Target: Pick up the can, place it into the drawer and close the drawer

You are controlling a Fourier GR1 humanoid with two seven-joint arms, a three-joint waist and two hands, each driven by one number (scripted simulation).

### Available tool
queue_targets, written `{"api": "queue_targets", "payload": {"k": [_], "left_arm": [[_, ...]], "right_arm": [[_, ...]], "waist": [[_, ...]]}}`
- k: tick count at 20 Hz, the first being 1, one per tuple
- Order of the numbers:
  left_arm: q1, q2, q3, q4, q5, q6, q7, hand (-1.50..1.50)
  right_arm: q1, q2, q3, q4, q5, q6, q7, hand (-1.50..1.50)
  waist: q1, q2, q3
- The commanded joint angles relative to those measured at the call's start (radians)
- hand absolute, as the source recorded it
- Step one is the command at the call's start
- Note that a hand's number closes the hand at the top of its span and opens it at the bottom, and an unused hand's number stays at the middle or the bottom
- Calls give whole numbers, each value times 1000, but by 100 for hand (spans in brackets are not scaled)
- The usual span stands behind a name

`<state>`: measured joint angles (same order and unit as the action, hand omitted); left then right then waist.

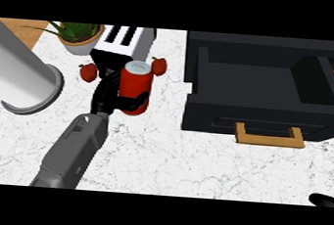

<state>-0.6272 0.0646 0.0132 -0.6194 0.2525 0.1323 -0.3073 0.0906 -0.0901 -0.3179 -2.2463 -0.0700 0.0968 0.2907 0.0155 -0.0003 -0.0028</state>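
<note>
The left hand (113,88) is wrapped around the red can (135,85). Its fingers curl across the can's lower part and its thumb side hugs the can from the left. The can has a silver top and leans back a little, away from the arm. I cannot tell if it is lifted or touching the white counter (195,160).

The grey arm (73,152) comes up from the bottom edge to the hand.

Just left of the hand is a small red apple (88,71). Another small red apple (158,66) sits just right of the can's top. Right behind the hand is a toaster (124,40) with black slots. Behind the hand and to its left is a green plant in a pot (77,37). Far to the hand's left stands a big white roll (17,69).

Well off to the right of the hand is the black drawer (266,87). It is pulled open, and I can see down inside it. It has a wooden handle (268,136) on its front.

The right hand (330,200) only peeks in at the bottom right corner, far from the can. So little of it shows that I cannot tell how it is held.
</note>
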Motion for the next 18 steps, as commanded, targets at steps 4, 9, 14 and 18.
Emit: {"api": "queue_targets", "payload": {"k": [4,9,14,18], "left_arm": [[-218,-48,-46,-154,-16,40,86,150],[-263,-37,-68,-210,-25,82,172,150],[-249,-45,-101,-262,-45,138,218,150],[-232,-41,-125,-303,-53,163,270,150]], "right_arm": [[7,4,16,6,0,13,-9,-150],[-13,2,18,20,-12,12,2,-150],[-35,4,41,27,8,4,15,-150],[-53,-2,49,40,7,11,9,-150]], "waist": [[-39,-16,6],[-65,-24,8],[-85,-24,8],[-107,-20,9]]}}
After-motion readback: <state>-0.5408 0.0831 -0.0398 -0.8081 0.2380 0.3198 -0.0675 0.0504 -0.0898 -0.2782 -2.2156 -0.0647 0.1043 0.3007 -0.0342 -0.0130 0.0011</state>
